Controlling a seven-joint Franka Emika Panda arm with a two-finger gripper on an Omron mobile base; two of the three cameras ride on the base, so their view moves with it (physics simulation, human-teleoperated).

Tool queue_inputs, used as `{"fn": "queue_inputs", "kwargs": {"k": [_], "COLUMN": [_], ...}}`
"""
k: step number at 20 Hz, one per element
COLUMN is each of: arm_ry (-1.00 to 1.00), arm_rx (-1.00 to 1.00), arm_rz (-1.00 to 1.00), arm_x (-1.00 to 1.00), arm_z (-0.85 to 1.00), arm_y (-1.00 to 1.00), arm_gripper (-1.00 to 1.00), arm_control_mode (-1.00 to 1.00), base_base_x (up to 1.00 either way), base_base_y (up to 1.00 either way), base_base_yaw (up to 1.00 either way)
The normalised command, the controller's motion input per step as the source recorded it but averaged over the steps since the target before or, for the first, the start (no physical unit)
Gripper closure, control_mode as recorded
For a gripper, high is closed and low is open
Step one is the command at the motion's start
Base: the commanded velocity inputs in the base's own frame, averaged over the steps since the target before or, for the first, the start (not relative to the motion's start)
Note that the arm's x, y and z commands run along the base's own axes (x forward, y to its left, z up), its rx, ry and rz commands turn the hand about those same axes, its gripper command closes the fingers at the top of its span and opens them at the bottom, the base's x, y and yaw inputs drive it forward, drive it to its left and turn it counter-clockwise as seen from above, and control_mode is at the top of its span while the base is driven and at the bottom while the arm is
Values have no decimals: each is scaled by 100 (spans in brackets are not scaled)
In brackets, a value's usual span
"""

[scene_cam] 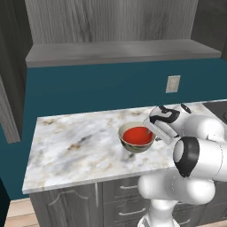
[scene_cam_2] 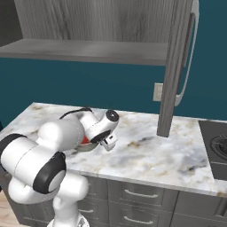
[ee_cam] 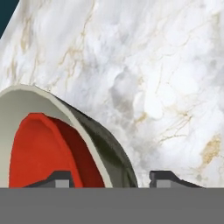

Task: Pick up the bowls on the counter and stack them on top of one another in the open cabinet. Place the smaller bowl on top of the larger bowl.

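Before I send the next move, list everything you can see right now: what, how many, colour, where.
larger bowl: one, grey-olive outside, cream inside, on the counter about midway between its front and back edges.
smaller bowl: one, bright red, sitting inside the larger bowl.
counter: one, white-grey marble with tan veining, over grey drawers.
open cabinet: one, grey wood-grain, on the wall above the counter, shelf board bare where visible.
cabinet door: one, grey, swung open, with a pale curved handle.
wall outlet: one, beige, on the teal wall.
stovetop: one, dark, at the counter's right end.
gripper: one, dark tips, straddling the larger bowl's rim; one fingertip inside over the red bowl, the other outside.
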Motion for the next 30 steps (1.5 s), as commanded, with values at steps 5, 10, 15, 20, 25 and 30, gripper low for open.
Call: {"fn": "queue_inputs", "kwargs": {"k": [5, 10, 15, 20, 25, 30], "arm_ry": [0, 0, -3, -13, -12, -1], "arm_rx": [0, 0, 0, 0, 0, 0], "arm_rz": [0, 0, 0, 0, 0, -5], "arm_x": [-1, 0, -15, -32, -29, -28], "arm_z": [-2, 0, 0, 19, 41, 47], "arm_y": [14, 3, 0, 0, 0, 0], "arm_gripper": [100, 100, 100, 100, 100, 100], "arm_control_mode": [-100, -100, -100, -100, -100, -100], "base_base_x": [0, 0, 0, 0, 0, 0], "base_base_y": [0, 0, 0, 0, 0, 0], "base_base_yaw": [0, 0, 0, 0, 0, 0]}}
